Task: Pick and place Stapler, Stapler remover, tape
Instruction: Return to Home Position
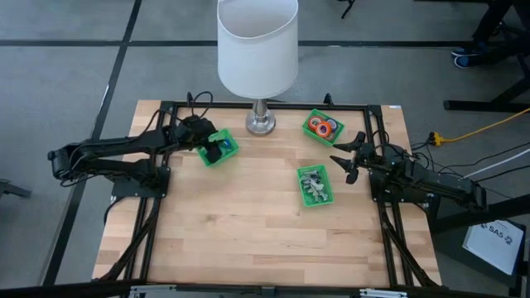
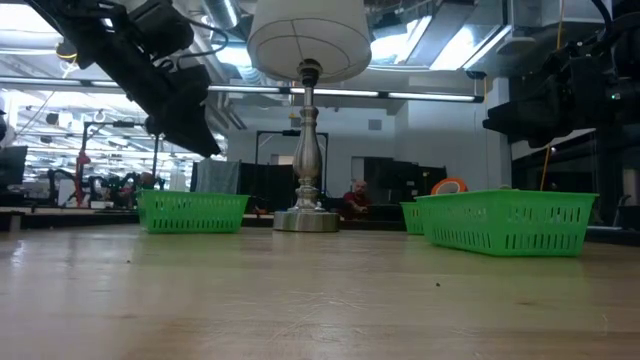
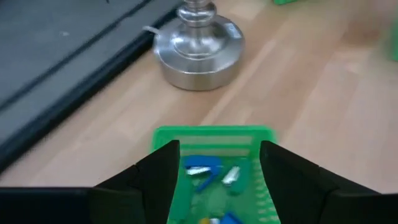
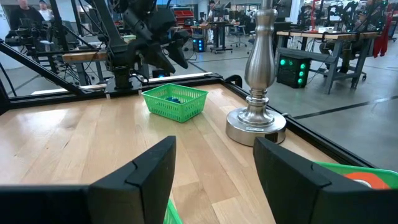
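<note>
My left gripper [image 1: 211, 151] hangs open just above a green bin [image 1: 220, 147] at the far left. Its fingers [image 3: 155, 177] stand apart over the bin and hold nothing. Small blue staplers [image 3: 202, 167] lie on that bin's floor. My right gripper [image 1: 348, 157] waits open and level at the right side, above the table, with nothing between its fingers [image 4: 149, 168]. A second green bin [image 1: 321, 127] at the far right holds red and orange tape rolls [image 1: 319, 126]. A third bin [image 1: 315, 185] in the middle right holds silvery stapler removers [image 1: 311, 179].
A table lamp with a white shade [image 1: 258, 41] stands on a metal base [image 1: 260, 124] at the far middle, between the two far bins. A black frame [image 1: 273, 105] runs along the table's edges. The near half of the wooden table [image 1: 248, 240] is bare.
</note>
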Controlling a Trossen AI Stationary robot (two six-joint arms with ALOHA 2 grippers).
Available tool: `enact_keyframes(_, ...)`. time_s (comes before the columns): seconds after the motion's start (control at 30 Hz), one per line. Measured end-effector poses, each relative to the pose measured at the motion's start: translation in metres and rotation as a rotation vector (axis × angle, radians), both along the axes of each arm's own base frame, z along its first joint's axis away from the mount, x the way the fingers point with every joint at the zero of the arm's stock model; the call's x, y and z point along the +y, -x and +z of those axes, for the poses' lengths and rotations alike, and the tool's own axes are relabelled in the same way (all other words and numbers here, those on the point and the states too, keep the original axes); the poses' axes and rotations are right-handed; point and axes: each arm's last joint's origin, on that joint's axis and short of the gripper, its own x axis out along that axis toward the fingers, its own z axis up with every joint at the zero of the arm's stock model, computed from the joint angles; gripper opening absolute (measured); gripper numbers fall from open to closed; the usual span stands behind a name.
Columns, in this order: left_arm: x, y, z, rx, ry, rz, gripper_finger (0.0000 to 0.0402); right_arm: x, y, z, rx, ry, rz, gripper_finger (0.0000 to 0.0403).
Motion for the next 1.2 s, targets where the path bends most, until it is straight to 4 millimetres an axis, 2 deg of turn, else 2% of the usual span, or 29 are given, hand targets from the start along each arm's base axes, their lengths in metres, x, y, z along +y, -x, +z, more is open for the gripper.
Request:
enact_keyframes(0.07, -0.001, -0.001, 0.000, -0.019, 0.031, -0.040, 0.0218, 0.000, 0.000, 0.000, 0.000, 0.000, 0.001, 0.0220)
enact_keyframes(0.17, -0.004, -0.006, 0.003, -0.054, -0.004, -0.251, 0.0219, 0.000, 0.000, 0.000, 0.000, 0.000, 0.000, 0.0220)
enact_keyframes(0.23, -0.009, -0.006, 0.001, -0.145, -0.038, -0.402, 0.0221, 0.000, 0.000, 0.000, 0.000, 0.000, 0.000, 0.0220)
enact_keyframes(0.3, -0.013, -0.002, -0.003, -0.243, -0.072, -0.473, 0.0221, 0.000, 0.000, 0.000, 0.000, 0.000, 0.001, 0.0220)
enact_keyframes(0.47, -0.029, 0.017, -0.014, -0.321, -0.079, -0.445, 0.0218, 0.000, 0.000, 0.000, 0.000, 0.000, 0.000, 0.0220)
enact_keyframes(0.83, -0.058, 0.057, -0.030, -0.494, -0.225, -0.390, 0.0218, 0.000, 0.000, 0.000, 0.000, 0.000, 0.001, 0.0220)
enact_keyframes(1.1, -0.069, 0.071, -0.043, -0.541, -0.283, -0.348, 0.0221, 0.000, 0.000, 0.000, 0.000, 0.000, 0.000, 0.0220)
enact_keyframes(1.2, -0.074, 0.072, -0.040, -0.564, -0.306, -0.379, 0.0219, 0.000, 0.000, 0.000, 0.000, 0.000, 0.000, 0.0220)
